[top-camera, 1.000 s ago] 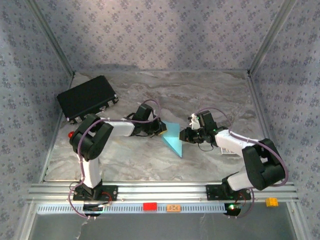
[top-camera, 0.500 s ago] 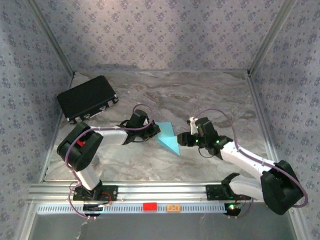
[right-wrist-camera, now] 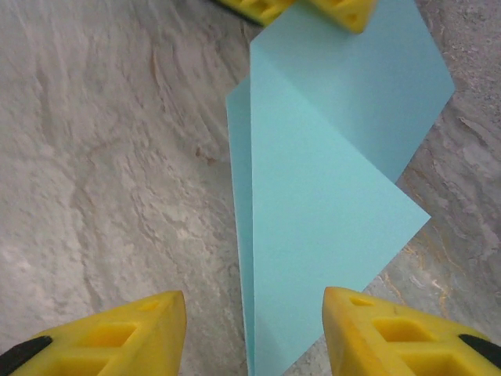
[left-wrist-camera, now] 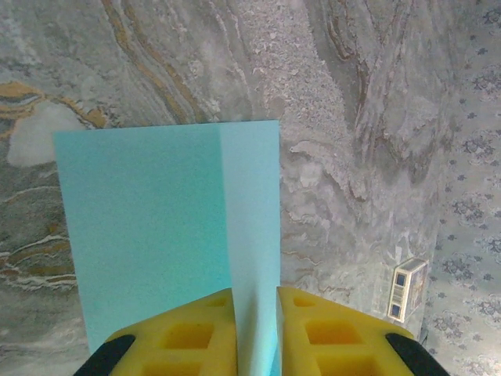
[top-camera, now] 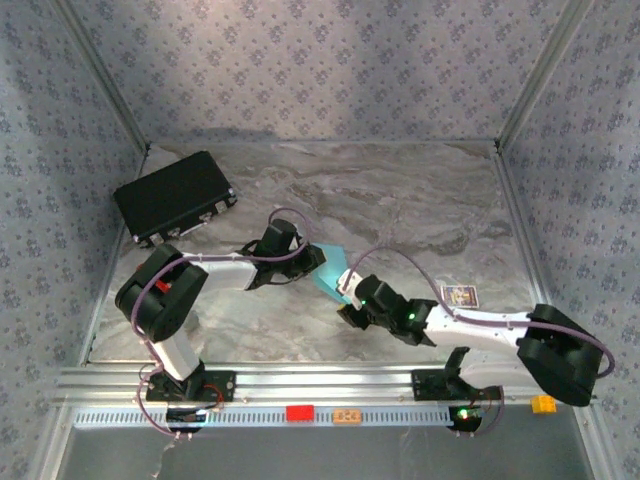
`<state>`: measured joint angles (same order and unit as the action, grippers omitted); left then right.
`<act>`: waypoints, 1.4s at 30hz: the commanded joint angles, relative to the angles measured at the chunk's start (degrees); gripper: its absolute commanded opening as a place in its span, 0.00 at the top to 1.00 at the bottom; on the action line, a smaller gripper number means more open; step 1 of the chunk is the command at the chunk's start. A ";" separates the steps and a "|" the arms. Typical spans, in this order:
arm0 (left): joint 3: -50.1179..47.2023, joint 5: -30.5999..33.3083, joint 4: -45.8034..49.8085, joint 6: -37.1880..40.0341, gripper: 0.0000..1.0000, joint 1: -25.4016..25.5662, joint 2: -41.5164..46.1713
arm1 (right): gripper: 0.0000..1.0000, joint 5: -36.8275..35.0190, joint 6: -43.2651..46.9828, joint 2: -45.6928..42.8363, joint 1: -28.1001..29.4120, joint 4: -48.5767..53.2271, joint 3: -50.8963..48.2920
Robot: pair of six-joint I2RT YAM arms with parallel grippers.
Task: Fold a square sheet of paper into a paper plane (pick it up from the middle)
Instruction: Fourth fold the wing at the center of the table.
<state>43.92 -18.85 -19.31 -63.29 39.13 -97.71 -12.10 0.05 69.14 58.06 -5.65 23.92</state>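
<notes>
Light blue square sheet of paper (top-camera: 333, 272), already folded, is mid-frame in the top view, over the marble table (top-camera: 400, 200) between both arms. Left gripper (left-wrist-camera: 256, 296) has its yellow fingers close on either side of a raised flap, but I can't tell if it's actually pinching. Right gripper (right-wrist-camera: 252, 301) is spread wide, with the paper's corner loose between its fingers.

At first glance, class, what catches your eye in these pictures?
The folded light blue paper at the table's centre stands out against the grey marble, pinched by the yellow left claw. The right claw hovers open over the paper, and a black case lies toward the far left corner.
</notes>
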 commanded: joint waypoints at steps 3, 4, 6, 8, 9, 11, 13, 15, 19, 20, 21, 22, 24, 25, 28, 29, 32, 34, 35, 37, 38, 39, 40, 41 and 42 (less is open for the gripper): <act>1.95 -1.52 -0.47 1.37 0.82 0.26 0.25 | 0.50 -10.92 5.83 2.35 2.94 -6.13 -0.01; 1.81 -1.49 -0.50 1.32 0.82 0.27 0.33 | 0.50 -11.61 6.22 2.84 3.32 -6.75 0.02; 1.78 -1.50 -0.48 1.32 0.82 0.29 0.33 | 0.51 -12.57 7.07 3.76 3.85 -7.52 0.15; 1.73 -1.68 -0.67 1.32 0.82 0.24 0.25 | 0.51 -13.25 7.71 4.77 4.16 -8.18 0.25; 1.81 -1.80 -0.78 1.35 0.82 0.30 0.24 | 0.52 -13.67 8.08 5.20 4.29 -8.24 0.40; 1.85 -1.90 -0.78 1.41 0.82 0.25 0.22 | 0.52 -14.10 8.38 5.94 4.59 -8.16 0.76; 1.80 -1.96 -0.79 1.41 0.82 0.32 0.24 | 0.52 -14.42 8.36 6.24 4.77 -8.77 0.67; 1.71 -1.99 -0.74 1.41 0.82 0.31 0.24 | 0.52 -14.93 8.12 6.43 4.87 -9.14 0.52; 1.87 -1.97 -0.78 1.32 0.82 0.32 0.15 | 0.53 -14.97 8.28 7.02 5.12 -9.11 0.64; 1.85 -2.00 -0.82 1.32 0.82 0.30 0.06 | 0.53 -14.97 8.34 7.15 5.13 -9.13 0.60; 1.95 -2.11 -0.82 1.33 0.82 0.24 0.06 | 0.53 -15.00 8.30 7.40 5.11 -9.44 0.60; 1.96 -2.07 -0.86 1.24 0.82 0.27 0.06 | 0.53 -15.11 8.21 7.68 5.20 -9.76 0.54; 1.96 -2.08 -0.87 1.22 0.82 0.31 0.15 | 0.53 -15.23 8.22 8.43 5.20 -10.58 0.52; 1.98 -2.07 -0.77 1.24 0.82 0.24 0.15 | 0.53 -15.40 8.11 8.87 5.20 -11.06 0.56; 1.94 -2.07 -0.58 1.17 0.82 0.25 0.08 | 0.53 -15.41 7.62 10.20 5.22 -12.43 0.77; 1.96 -2.07 -0.60 1.15 0.82 0.34 0.06 | 0.53 -15.42 7.42 10.66 5.22 -12.99 0.77; 1.99 -2.08 -0.64 1.08 0.82 0.36 0.06 | 0.54 -16.16 7.00 12.06 5.20 -13.98 0.95; 2.05 -1.98 -0.47 1.06 0.82 0.34 0.05 | 0.55 -16.18 7.13 13.09 5.22 -14.30 1.03; 2.05 -2.11 -0.48 1.06 0.82 0.40 0.06 | 0.55 -16.42 7.14 13.50 5.22 -14.30 1.12; 2.11 -2.16 -0.45 1.13 0.82 0.34 -0.09 | 0.56 -16.70 6.68 13.99 5.22 -14.59 1.01; 2.11 -2.24 -0.40 1.15 0.82 0.48 -0.11 | 0.56 -16.82 6.56 14.04 5.25 -14.86 0.89; 2.20 -2.18 -0.32 1.18 0.82 0.43 -0.15 | 0.57 -17.03 6.32 14.05 5.22 -15.09 0.71; 2.29 -2.19 -0.31 1.15 0.82 0.53 -0.20 | 0.58 -17.28 6.14 13.97 5.22 -15.18 0.64; 2.31 -2.23 -0.28 1.06 0.83 0.58 -0.26 | 0.59 -17.43 6.06 13.92 5.20 -15.11 0.64; 2.31 -2.24 -0.28 1.06 0.83 0.53 -0.29 | 0.62 -17.43 5.88 13.91 5.17 -15.03 0.68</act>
<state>44.21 -20.14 -19.51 -63.05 39.13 -97.71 -27.77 7.14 82.67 62.81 -19.49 23.92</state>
